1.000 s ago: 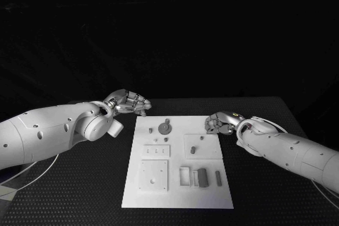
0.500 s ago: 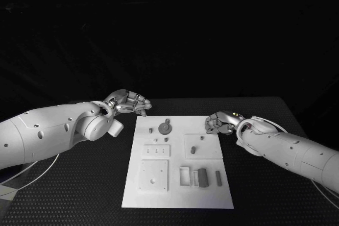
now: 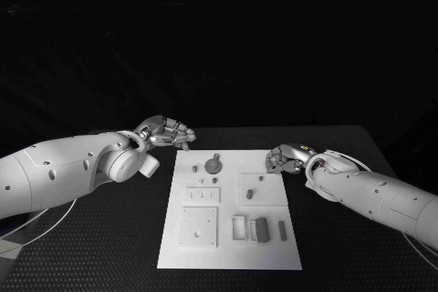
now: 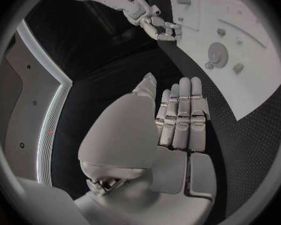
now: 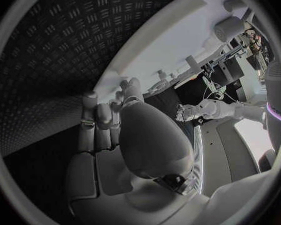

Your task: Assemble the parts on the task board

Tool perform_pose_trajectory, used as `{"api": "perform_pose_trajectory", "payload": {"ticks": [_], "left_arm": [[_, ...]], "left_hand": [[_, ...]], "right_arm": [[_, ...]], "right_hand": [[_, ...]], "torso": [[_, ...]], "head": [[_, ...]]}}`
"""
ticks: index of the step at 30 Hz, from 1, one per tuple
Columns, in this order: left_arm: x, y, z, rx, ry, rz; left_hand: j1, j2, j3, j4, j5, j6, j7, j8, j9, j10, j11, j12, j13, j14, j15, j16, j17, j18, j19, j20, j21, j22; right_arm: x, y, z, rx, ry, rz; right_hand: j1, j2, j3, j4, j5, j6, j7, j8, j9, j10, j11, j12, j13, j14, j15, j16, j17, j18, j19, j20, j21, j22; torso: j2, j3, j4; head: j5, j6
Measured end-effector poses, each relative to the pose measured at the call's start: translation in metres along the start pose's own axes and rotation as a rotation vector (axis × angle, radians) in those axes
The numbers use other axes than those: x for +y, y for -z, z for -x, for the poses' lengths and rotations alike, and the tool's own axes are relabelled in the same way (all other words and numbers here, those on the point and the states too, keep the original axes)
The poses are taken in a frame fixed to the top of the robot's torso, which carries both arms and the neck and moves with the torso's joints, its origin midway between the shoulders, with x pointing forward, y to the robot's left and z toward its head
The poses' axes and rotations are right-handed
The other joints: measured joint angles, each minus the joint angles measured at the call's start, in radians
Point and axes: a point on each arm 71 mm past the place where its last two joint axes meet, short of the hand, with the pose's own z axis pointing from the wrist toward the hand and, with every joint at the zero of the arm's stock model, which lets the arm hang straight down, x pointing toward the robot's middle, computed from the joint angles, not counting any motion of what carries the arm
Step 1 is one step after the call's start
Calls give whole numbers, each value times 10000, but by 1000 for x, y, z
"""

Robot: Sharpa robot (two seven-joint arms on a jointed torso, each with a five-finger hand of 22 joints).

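Task board (image 3: pixel 230 241) lies mid-bench (image 3: pixel 109 254), grey parts (image 3: pixel 212 163) on it, gear-like disc near its far edge. Left hand (image 3: pixel 167 132) curled in, grasping nothing, just off board's far-left corner. Right hand (image 3: pixel 285 159) clenched at board's right edge near the far corner; whether it pinches anything, cannot tell.

Right hand (image 3: pixel 285 159) has stayed still at the right edge of the task board (image 3: pixel 228 254), its curled fingers (image 3: pixel 274 160) no farther from the raised square block (image 3: pixel 256 189), left hand (image 3: pixel 169 133) likewise still at the board's far left corner
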Motion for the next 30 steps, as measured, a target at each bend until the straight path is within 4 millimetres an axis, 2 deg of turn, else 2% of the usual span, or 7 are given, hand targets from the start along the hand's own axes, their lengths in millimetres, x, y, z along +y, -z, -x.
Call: {"api": "perform_pose_trajectory", "payload": {"ticks": [3, 7, 14, 17, 25, 30], "left_arm": [[0, 0, 0, -2, 0, 2], [0, 0, 0, -3, 0, 4], [0, 0, 0, -5, 0, 8], [0, 0, 0, -8, -1, 10], [0, 0, 0, -3, 0, 9], [0, 0, 0, -2, -1, 9]], "left_hand": [[0, 0, 0, 0, 0, 0, 0, 0, 0, 0, 0, 0, 0, 0, 0, 0, 0, 0, 0, 0, 0, 0], [0, 0, 0, 0, 0, 0, 0, 0, 0, 0, 0, 0, -1, 0, 0, 0, 9, 0, 0, 0, 0, -1], [0, 0, 0, 0, 0, 0, 0, 0, 0, 0, 0, 0, 7, 0, 0, 0, 8, -1, 0, 0, 0, -2], [0, 0, 0, 0, 0, 0, 0, 0, 0, 0, 0, 0, 7, 0, 0, 0, 8, 0, 0, 0, 0, -2], [0, 0, 0, 0, 0, 0, 0, 0, 0, 0, 0, 0, 6, 0, 0, 0, 17, 0, 0, 0, 0, -3], [0, 0, 0, 0, 0, 0, 0, 0, 0, 0, 0, 0, 6, 0, 0, 0, 16, 0, 0, 0, 0, -3]], "right_arm": [[0, 0, 0, -2, 6, 1], [0, 0, 0, -19, 14, 2], [0, 0, 1, -138, 48, -56], [-1, 0, 2, -229, 70, -113], [0, -1, 3, -534, 114, -293], [2, -2, 4, -679, 116, -370]], "right_hand": [[0, 0, 0, 0, -1, 142, -83, 122, 43, -35, 35, 20, -6, -27, 22, 7, -12, 3, -1, 1, 0, 0], [0, 1, -1, 0, -1, 210, -117, 158, 79, -35, 35, 20, -6, -66, 37, 7, -24, 4, -17, 16, 0, 1], [1, 1, -30, 29, -1, 274, -102, 194, 89, -70, 72, 20, -6, -86, 48, 47, -45, 5, -20, 19, 54, 8], [-53, 55, -125, 15, -1, 276, -104, 194, 94, 21, 163, 78, -38, -88, 50, 47, -74, 5, -22, 21, 54, 7], [-265, 255, -182, 14, -1, 278, -33, 134, 84, 111, 253, 98, -134, -23, 142, 48, -152, 7, 43, -42, 97, 7], [-461, 190, -210, 42, -1, 309, -2, 133, 81, 170, 235, 98, -195, -8, 157, 48, -187, 8, 116, -44, 96, 6]], "torso": [[0, 0, 0], [2, 1, -1], [3, 4, -1], [3, 6, -1], [3, 7, -5], [4, 6, -3]], "head": [[-6, 0], [-11, 0], [-25, 6], [-27, 7], [-38, 12], [-53, 13]]}}
